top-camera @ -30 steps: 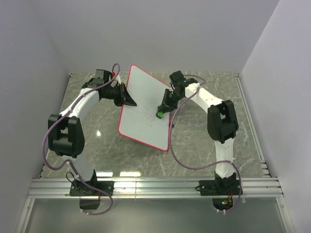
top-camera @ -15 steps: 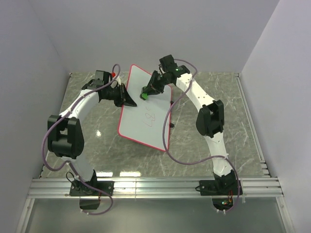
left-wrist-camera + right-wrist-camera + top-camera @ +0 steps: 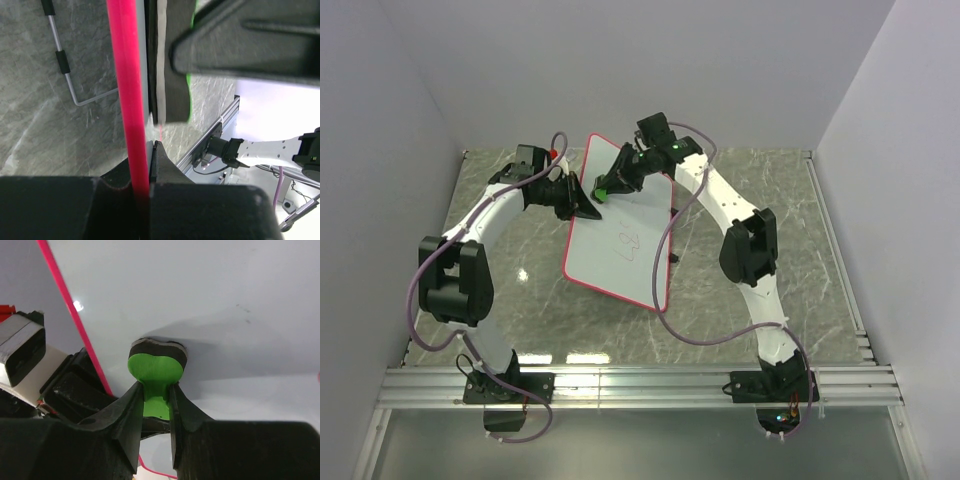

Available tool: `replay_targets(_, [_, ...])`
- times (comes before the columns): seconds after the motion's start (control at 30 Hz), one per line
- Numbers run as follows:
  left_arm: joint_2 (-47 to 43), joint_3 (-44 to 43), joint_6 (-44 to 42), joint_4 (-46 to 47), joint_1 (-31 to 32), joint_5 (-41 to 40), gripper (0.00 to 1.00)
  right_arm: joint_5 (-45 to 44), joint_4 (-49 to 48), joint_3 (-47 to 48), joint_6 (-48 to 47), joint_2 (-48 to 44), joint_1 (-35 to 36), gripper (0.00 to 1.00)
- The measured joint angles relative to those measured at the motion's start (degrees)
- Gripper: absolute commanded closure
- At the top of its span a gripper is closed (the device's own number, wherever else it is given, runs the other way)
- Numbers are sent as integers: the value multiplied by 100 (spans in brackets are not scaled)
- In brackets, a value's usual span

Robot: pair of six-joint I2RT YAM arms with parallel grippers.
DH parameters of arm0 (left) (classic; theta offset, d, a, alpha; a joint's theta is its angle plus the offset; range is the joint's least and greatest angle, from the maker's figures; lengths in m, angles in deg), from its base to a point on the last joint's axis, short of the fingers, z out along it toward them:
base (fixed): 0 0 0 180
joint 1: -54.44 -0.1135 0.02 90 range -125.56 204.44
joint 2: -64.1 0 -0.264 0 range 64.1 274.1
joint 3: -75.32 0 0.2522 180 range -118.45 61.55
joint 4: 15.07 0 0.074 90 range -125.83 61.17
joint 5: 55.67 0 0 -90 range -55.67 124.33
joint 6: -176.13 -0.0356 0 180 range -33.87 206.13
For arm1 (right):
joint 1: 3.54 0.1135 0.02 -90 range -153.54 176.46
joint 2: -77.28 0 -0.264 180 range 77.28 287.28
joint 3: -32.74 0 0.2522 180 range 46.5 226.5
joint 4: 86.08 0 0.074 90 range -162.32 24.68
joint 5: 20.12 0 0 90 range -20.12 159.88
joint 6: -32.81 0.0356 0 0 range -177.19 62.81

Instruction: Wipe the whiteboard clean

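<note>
- the left end effector (image 3: pixel 582 203) is closed on the red rim (image 3: pixel 127 90) of the whiteboard (image 3: pixel 620 230). it holds the board tilted above the surface (image 3: pixel 740 300), and the board runs off to its right and back toward the arm bases.
- the right end effector (image 3: pixel 610 185) is clamped on the stem of the green eraser (image 3: pixel 154 371). the eraser's dark pad lies flat on the board face, just beside the left end effector.
- progress: red handwriting (image 3: pixel 632 245) shows in the middle of the board, well apart from the pad, toward the bases and to the right of the right end effector. the face around the pad looks clean apart from 2 faint specks, so i judge the task unfinished, with the main wipe over the writing left to do.
- edges: the pad sits close to the left rim and the other arm's fingers, so there is almost no room further left.
- open room lies across the board to the right and toward its near edge, which ends at the rim.
- whether the near edge rests on the surface i cannot tell.
- 1 bent metal rod (image 3: pixel 65 65), the whiteboard's own stand, sticks out from behind the board beyond the rim from the left end effector.
</note>
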Motion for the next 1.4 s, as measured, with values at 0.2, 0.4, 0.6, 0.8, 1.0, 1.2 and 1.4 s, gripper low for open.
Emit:
replay_targets(0.2, [9, -15, -7, -15, 11, 0, 100, -96, 94, -9, -13, -33, 33, 100])
replay_targets(0.4, [-17, 46, 7, 94, 81, 4, 100, -542, 761, 13, -208, -35, -190, 100])
replay_targets(0.6, [-48, 68, 24, 111, 90, -7, 100, -1196, 1215, -444, -573, -35, -555, 100])
replay_targets(0.8, [-48, 72, 166, 85, 90, -55, 100, -1648, 1211, -1314, -852, -219, -769, 100])
replay_targets(1.0, [-39, 48, 162, 61, 92, -55, 100, -2013, 997, -2026, -1073, -570, -708, 100])
replay_targets(1.2, [2, -28, 122, -20, 96, -68, 100, -2203, 944, -2074, -1392, -730, -516, 100])
replay_targets(1.4, [9, -42, 107, -42, 98, -92, 100, -2210, 1375, -1508, -1751, -807, 55, 100])
